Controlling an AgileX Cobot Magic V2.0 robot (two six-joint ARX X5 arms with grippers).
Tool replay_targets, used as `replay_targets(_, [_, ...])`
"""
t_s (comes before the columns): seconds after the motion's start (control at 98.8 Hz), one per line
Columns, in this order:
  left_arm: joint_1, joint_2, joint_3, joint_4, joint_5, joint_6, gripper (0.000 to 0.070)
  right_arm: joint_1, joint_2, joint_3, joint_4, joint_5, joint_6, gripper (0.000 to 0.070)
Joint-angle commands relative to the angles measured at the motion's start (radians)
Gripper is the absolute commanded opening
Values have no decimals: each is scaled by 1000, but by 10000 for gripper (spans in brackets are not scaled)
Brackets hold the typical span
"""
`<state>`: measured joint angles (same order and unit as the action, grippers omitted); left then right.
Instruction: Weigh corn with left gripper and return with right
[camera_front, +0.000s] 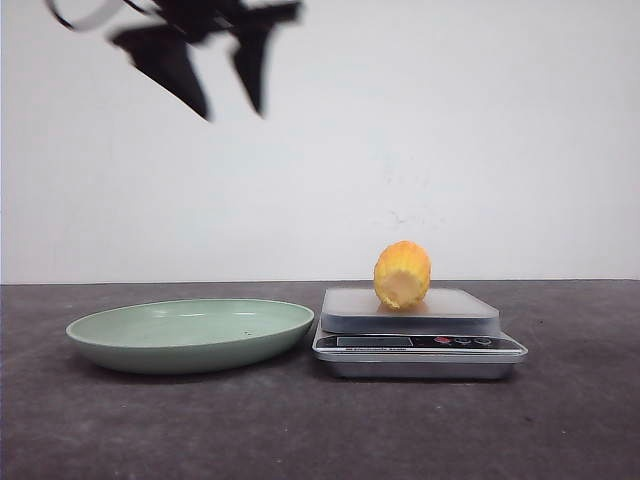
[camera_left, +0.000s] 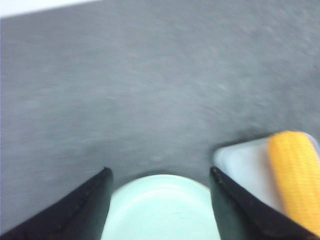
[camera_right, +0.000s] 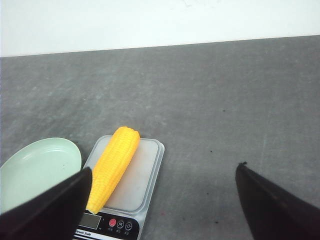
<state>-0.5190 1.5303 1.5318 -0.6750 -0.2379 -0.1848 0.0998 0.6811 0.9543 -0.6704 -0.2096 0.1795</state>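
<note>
The yellow corn (camera_front: 402, 274) lies on the platform of a silver kitchen scale (camera_front: 415, 345), its paler cut end facing the front view. It also shows in the right wrist view (camera_right: 113, 167) and the left wrist view (camera_left: 295, 175). My left gripper (camera_front: 228, 100) is open and empty, high above the pale green plate (camera_front: 190, 335); in its own view (camera_left: 159, 172) the plate (camera_left: 162, 210) lies between the fingers. My right gripper (camera_right: 162, 170) is open and empty, above and apart from the scale (camera_right: 140, 190).
The green plate stands left of the scale on the dark grey tabletop (camera_front: 560, 420); it shows in the right wrist view (camera_right: 37, 170) too. A white wall backs the table. The scale's display and buttons (camera_right: 120, 223) face the front.
</note>
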Motion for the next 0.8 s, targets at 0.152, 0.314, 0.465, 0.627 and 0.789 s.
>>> replay_targets(0.152, [160,-208,15,-74,-4,85,367,3,3,21,3,-3,-12,580])
replay_targets(0.314, [261,-393,10,-158,29,89,366,3,3,21,3,-3,-12,580])
replay_targets(0.465, [278,-593,-33,-190,25,81,364,4,3,21,-9,-4,-12,580])
replay_targets(0.627, [278,-784,-92,-225,26,50,360,4,3,21,-31,-3,-24,580])
replay_targets(0.789, [278,-884,-103,-382,30,43,360,4,3,21,-40,-3,-31,580])
